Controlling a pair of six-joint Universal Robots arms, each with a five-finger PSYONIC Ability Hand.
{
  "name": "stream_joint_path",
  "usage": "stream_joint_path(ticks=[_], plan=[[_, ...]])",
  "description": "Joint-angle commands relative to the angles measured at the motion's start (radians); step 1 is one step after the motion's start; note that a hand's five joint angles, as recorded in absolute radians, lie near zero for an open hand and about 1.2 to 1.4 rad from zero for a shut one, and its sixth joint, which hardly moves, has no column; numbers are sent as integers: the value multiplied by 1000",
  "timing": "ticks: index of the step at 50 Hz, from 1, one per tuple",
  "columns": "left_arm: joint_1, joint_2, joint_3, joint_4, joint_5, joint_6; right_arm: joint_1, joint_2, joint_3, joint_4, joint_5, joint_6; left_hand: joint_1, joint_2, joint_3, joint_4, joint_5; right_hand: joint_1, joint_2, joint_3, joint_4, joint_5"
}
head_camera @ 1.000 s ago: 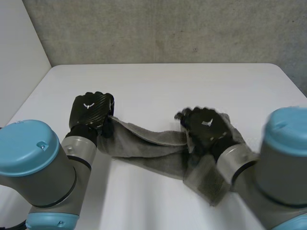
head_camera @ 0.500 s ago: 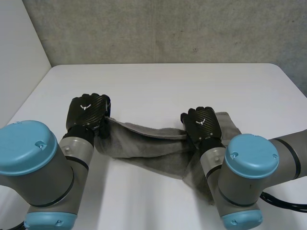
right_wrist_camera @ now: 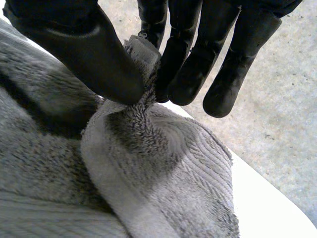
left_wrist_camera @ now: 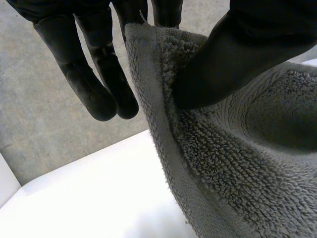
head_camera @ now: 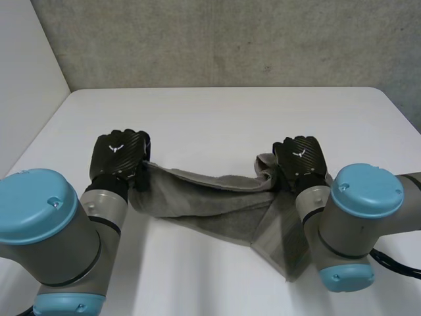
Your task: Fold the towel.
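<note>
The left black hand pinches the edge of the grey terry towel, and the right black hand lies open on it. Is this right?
Not quite. The right black hand is not open: the right wrist view shows its thumb and fingers pinching a bunched bit of the grey terry towel. The left black hand does pinch the edge.

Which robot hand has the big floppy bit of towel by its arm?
The right hand: the grey towel spreads in a wide flap beside its wrist, while at the left hand it stops right at the pinch.
</note>
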Motion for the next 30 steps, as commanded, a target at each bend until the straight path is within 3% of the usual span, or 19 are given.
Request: stream_joint_path(ticks=[1, 11, 19, 26, 28, 30], plan=[[8, 8, 0, 0, 0, 1, -44, -20, -2, 65, -86, -39, -60, -104, -148, -118, -266, 69, 95, 62, 58, 72], [56, 116, 22, -11, 0, 12, -171, -308, -137, 389, -180, -43, -60, -104, -148, -118, -266, 69, 95, 62, 58, 72], [96, 299, 92, -61, 6, 15, -317, -495, -476, 835, -370, -66, -60, -104, -148, -118, -266, 69, 95, 62, 58, 72], [105, 341, 247, -281, 78, 16, -369, -512, -590, 1016, -462, -161, -60, -104, -148, -118, -266, 69, 95, 62, 58, 72], [105, 341, 247, -281, 78, 16, -381, -501, -579, 1046, -471, -201, -60, -104, -148, -118, -266, 69, 95, 62, 58, 72], [125, 260, 281, -351, 116, 21, -383, -442, -540, 1079, -460, -296, -60, -104, -148, -118, -266, 69, 95, 62, 58, 72]])
